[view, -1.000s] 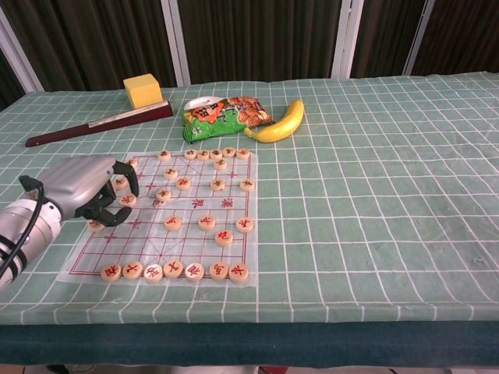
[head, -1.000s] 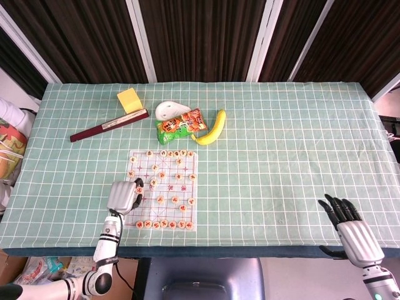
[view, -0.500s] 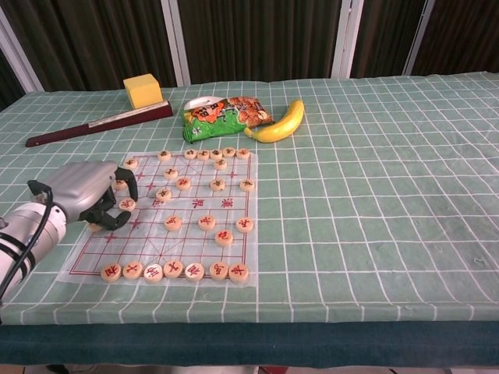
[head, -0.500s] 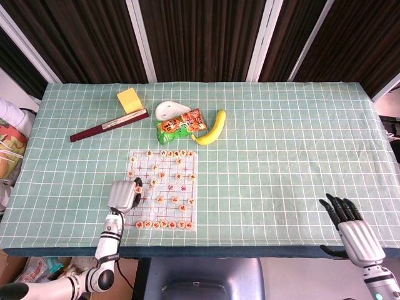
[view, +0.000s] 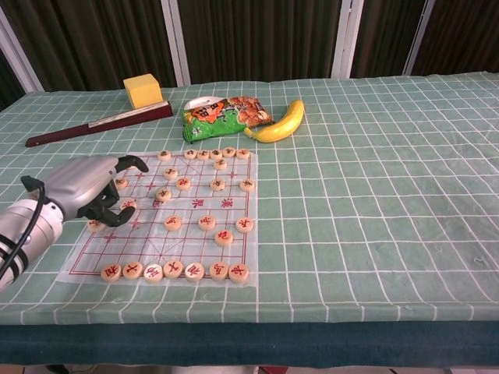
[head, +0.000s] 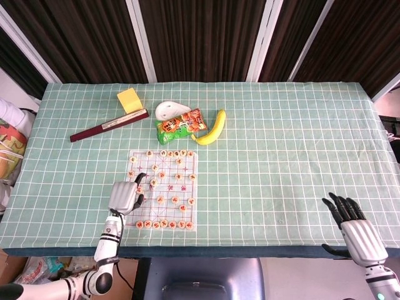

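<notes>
A translucent chess board sheet lies at the front left of the green checked cloth, with several round wooden pieces on it. My left hand hovers over the sheet's left edge. One finger is stretched forward; the others curl down beside a piece that lies on the board, and the thumb stands apart below it. Nothing shows in its grip. My right hand is at the table's front right corner with its fingers spread and empty; the chest view does not show it.
Behind the board lie a snack bag, a banana, a white dish, a yellow block and a dark red folded fan. A row of pieces lines the board's near edge.
One finger of my left hand has lifted and stretched forward from its curl. My right hand has slipped slightly further toward the front edge.
</notes>
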Robot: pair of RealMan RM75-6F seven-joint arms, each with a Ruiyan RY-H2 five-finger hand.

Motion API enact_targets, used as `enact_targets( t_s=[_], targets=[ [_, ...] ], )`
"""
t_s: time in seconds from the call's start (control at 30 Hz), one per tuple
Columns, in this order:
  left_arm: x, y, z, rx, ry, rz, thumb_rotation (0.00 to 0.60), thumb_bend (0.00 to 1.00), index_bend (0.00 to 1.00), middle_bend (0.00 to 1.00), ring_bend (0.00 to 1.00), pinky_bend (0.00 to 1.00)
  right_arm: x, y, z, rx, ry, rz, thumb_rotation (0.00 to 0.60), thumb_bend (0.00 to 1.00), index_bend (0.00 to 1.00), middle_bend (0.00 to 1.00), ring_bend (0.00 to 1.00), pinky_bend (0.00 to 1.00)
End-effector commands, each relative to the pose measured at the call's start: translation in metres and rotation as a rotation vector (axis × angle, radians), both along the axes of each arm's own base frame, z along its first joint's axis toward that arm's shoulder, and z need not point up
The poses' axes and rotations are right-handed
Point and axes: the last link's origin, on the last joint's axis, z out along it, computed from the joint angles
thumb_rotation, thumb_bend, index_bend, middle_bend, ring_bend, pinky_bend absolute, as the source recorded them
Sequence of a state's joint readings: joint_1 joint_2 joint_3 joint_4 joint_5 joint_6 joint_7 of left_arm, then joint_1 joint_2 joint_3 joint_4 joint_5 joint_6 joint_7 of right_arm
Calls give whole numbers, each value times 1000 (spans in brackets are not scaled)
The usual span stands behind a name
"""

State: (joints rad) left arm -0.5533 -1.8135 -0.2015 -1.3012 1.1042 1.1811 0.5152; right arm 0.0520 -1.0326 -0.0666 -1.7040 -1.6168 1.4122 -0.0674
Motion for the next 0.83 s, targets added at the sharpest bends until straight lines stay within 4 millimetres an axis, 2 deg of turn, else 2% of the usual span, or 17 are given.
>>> enact_targets(
  t_s=[0.03,0.13,0.17,0.2,0.23,0.3,0.33,0.37,0.4,0.43,0.47,0.53,0.57,0.7,0.83],
  targets=[
    [9,-9,23,29,-61,-53,600,401,205,1000,1000,1000,0,0,1,0,-1,0,600,220,0,0,0,0],
    [16,-31,61,61,-138,-148,600,400,205,1000,1000,1000,-1,0,2,-6,-5,-1,600,219,0,0,0,0],
    [15,-47,81,36,-191,-190,600,399,205,993,1000,1000,-1,0,3,-9,-7,-1,600,219,0,0,0,0],
    [11,-62,96,-4,-231,-209,600,399,192,915,971,993,-1,0,4,-10,-8,-2,600,219,0,0,0,0],
    [5,-78,112,-48,-268,-218,600,399,158,763,863,932,-1,0,4,-12,-8,-2,600,219,0,0,0,0],
    [-18,-112,151,-122,-308,-228,600,399,59,389,497,696,0,1,3,-11,-5,1,600,219,0,0,0,0],
    [-29,-126,166,-131,-320,-226,600,399,26,253,326,567,0,1,3,-10,-2,4,600,220,0,0,0,0],
    [-45,-143,185,-120,-338,-227,600,399,7,156,201,467,1,2,2,-9,4,8,600,220,0,0,0,0],
    [-55,-156,197,-96,-364,-230,600,399,0,90,116,395,2,3,1,-9,6,11,600,220,0,0,0,0],
    [-64,-166,205,-61,-400,-240,600,400,0,50,71,349,3,3,1,-10,8,14,600,219,0,0,0,0],
    [-76,-177,212,-1,-440,-259,600,400,0,34,71,336,4,4,-1,-15,13,20,600,220,0,0,0,0],
    [-99,-190,214,74,-412,-256,600,403,0,42,136,376,6,6,-5,-4,29,33,600,220,0,0,0,0],
    [-106,-194,215,89,-369,-258,600,404,0,42,137,375,7,7,-7,3,31,38,600,220,0,0,0,0],
    [-111,-195,219,145,-338,-316,600,402,0,6,14,227,11,6,-12,9,36,48,600,220,0,0,0,0],
    [-116,-194,219,121,-306,-296,600,399,0,0,0,176,10,6,-11,7,35,44,600,220,0,0,0,0]
  ],
)
